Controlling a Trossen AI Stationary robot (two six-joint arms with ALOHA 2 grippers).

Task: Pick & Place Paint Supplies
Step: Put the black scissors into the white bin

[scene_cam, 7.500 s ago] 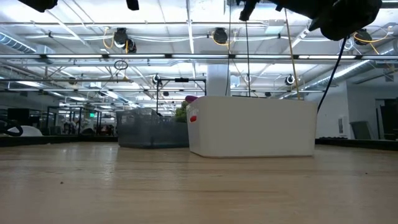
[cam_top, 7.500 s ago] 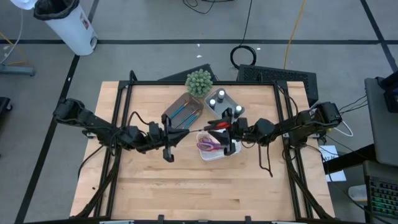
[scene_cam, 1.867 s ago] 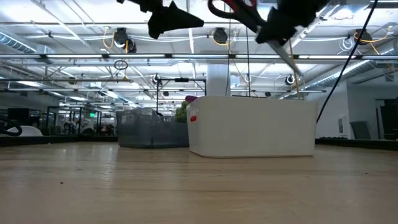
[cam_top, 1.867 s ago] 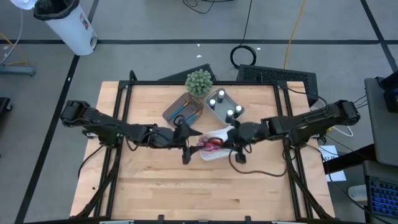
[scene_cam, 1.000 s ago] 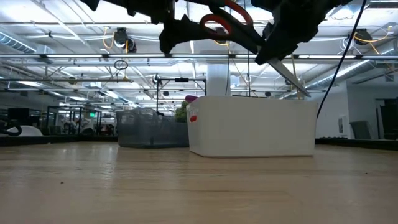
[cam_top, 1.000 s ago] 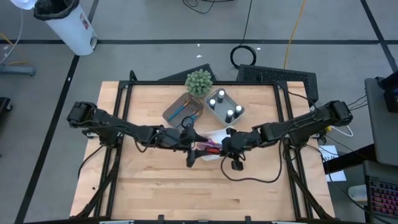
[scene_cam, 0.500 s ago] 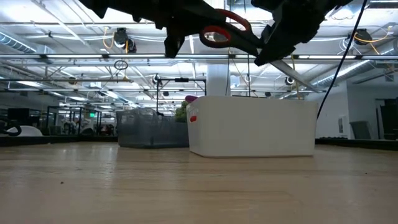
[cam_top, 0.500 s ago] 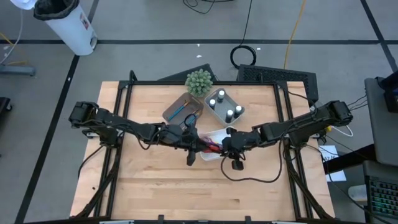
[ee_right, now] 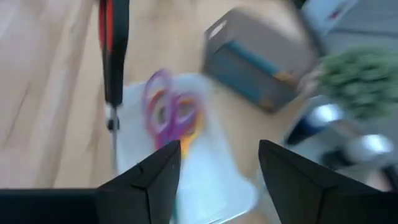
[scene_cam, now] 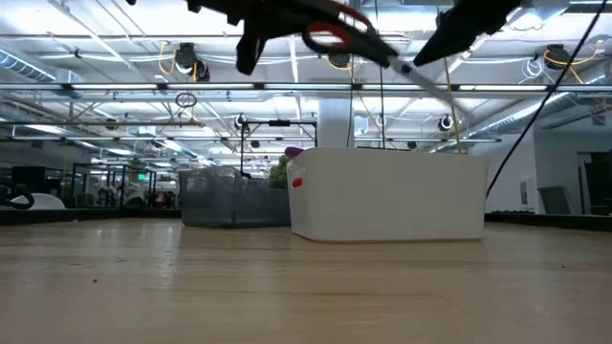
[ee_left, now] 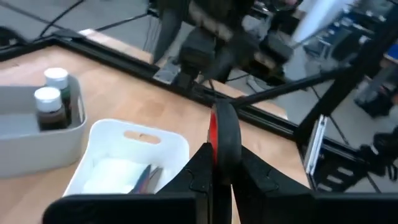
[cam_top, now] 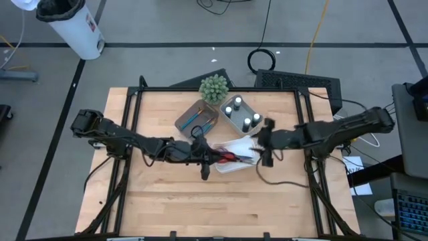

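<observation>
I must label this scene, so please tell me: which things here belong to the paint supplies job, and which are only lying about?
Job things: red-handled metal scissors in the left claw; purple-handled scissors; white-capped dark bottles; blue-handled brushes.

Lying about: round green spiky plant; white plastic bin.

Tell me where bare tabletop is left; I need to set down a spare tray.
The wide wooden strip nearest the table's front edge is bare, as are both rear corners. The middle is crowded: brown tray, pale blue-grey tray, white tray, round green plant, and the left gripper holding red-handled scissors.
</observation>
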